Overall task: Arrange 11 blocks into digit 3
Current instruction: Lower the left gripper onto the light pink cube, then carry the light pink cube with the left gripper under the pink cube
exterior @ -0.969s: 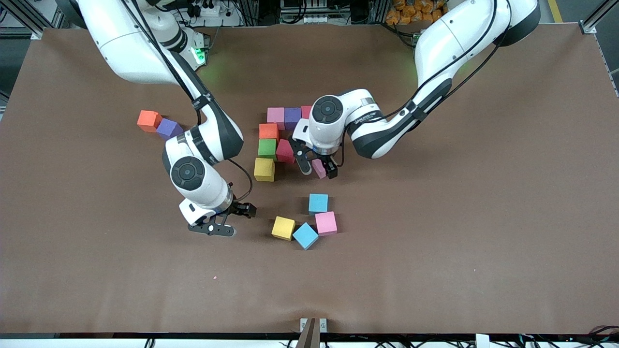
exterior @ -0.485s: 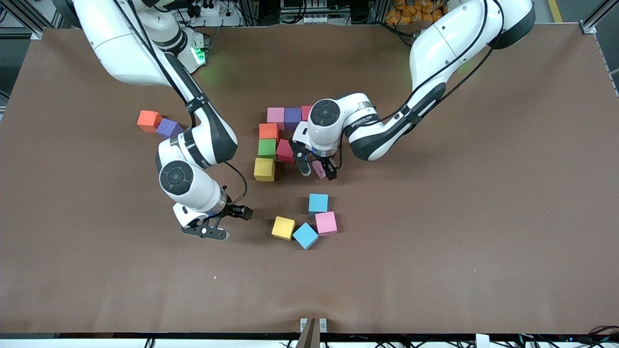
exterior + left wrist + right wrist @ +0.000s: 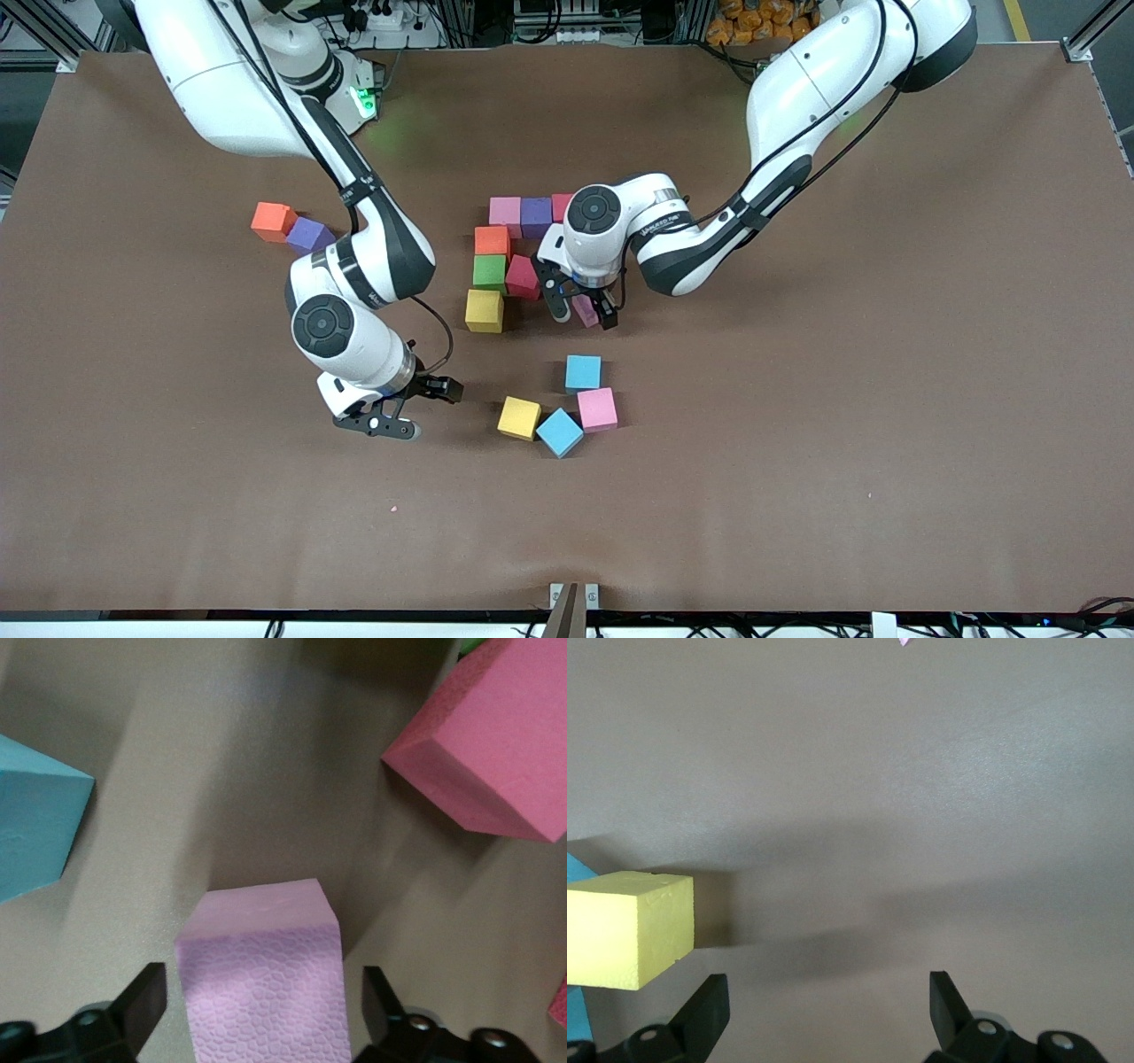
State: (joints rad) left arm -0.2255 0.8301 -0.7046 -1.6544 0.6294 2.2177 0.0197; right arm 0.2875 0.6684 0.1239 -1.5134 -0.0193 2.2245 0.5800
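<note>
Left gripper (image 3: 585, 314) straddles pale pink block (image 3: 262, 979), fingers (image 3: 142, 1005) wide with gaps either side, red block (image 3: 487, 744) just beside. Close evenly, centred, without nudging red. Right gripper (image 3: 415, 406) waits, spread wide, empty, near yellow block (image 3: 629, 927).

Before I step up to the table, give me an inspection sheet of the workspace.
Surface: brown table cover, flat.
Job's things: foam blocks in three groups. A cluster around the green block sits mid-table. The orange block and purple block are toward the right arm's end. The blue block and three more are nearer the front camera.
Clutter: one tiny pink speck.
Pincers: left pincer open, straddling the pale pink block. Right pincer open, empty, beside the yellow block.
Cables: black cables run along both arms, off the blocks.
Surroundings: equipment racks by the bases.
</note>
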